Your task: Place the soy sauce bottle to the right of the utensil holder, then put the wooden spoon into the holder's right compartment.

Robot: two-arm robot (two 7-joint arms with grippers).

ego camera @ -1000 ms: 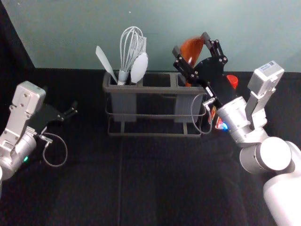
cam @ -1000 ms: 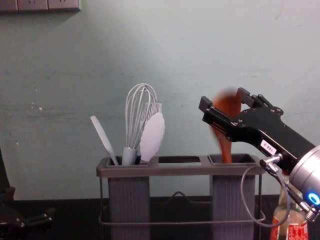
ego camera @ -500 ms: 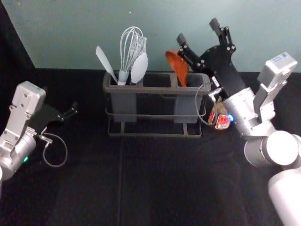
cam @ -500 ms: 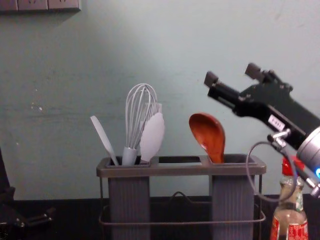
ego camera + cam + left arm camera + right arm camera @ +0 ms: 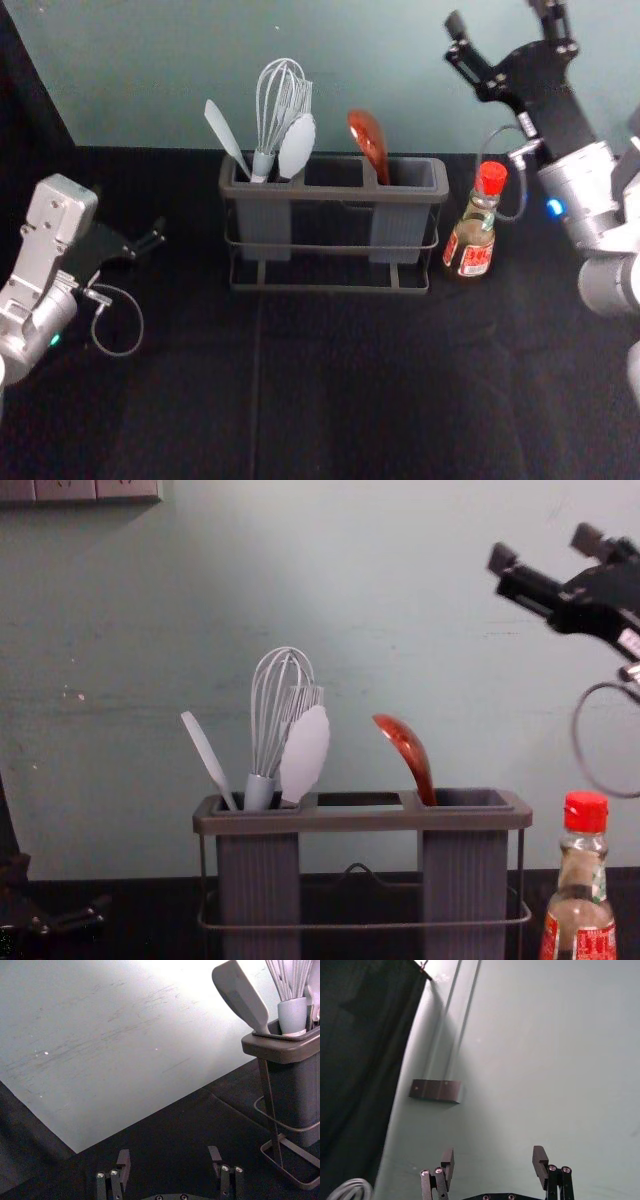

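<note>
Visibly, the right gripper [image 5: 545, 548] hangs higher than the red-and-white-labelled bottle [image 5: 580, 912].

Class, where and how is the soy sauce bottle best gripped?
Probably around the body of the soy sauce bottle, with the raised right gripper coming in from the robot's right: the bottle stands upright, broad below and narrow above, and the utensil holder stands close on its left.

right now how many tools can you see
2: the left tool, open and empty, low to the left of the holder; the right tool, also open and empty, higher than the spoon and the bottle.
</note>
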